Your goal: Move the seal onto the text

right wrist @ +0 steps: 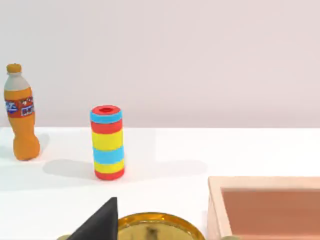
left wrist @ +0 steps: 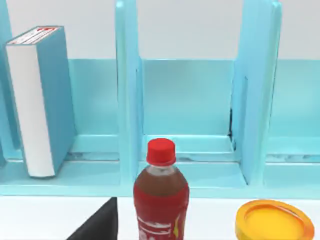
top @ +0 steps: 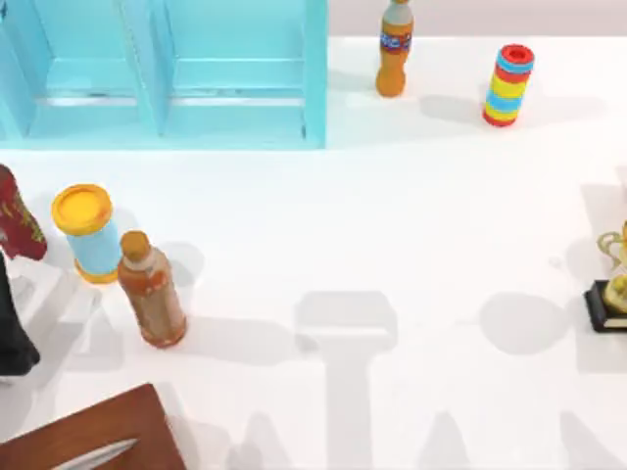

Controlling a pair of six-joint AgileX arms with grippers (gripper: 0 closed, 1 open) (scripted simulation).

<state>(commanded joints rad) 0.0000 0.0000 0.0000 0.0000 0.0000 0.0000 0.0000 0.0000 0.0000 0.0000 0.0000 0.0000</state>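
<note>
The text is a teal-blue book (left wrist: 42, 97) with white page edges, standing upright in a compartment of the light-blue shelf unit (left wrist: 187, 115). The seal is out of view. A dark part of my left gripper (left wrist: 97, 224) shows low in the left wrist view, in front of a red cola bottle (left wrist: 160, 195) that faces the shelf. In the top view my left arm (top: 14, 323) is a black shape at the table's left edge. A dark part of my right gripper (right wrist: 97, 224) hangs above a gold trophy (right wrist: 155, 226).
The shelf unit (top: 167, 73) fills the back left. A yellow-lidded blue can (top: 88, 233), a brown bottle with an orange cap (top: 152, 291) and the red bottle (top: 18, 217) stand at left. An orange bottle (top: 394, 49) and a striped cylinder (top: 507, 85) stand at the back. The trophy (top: 613, 286) is at right, a wooden board (top: 98, 431) at front left.
</note>
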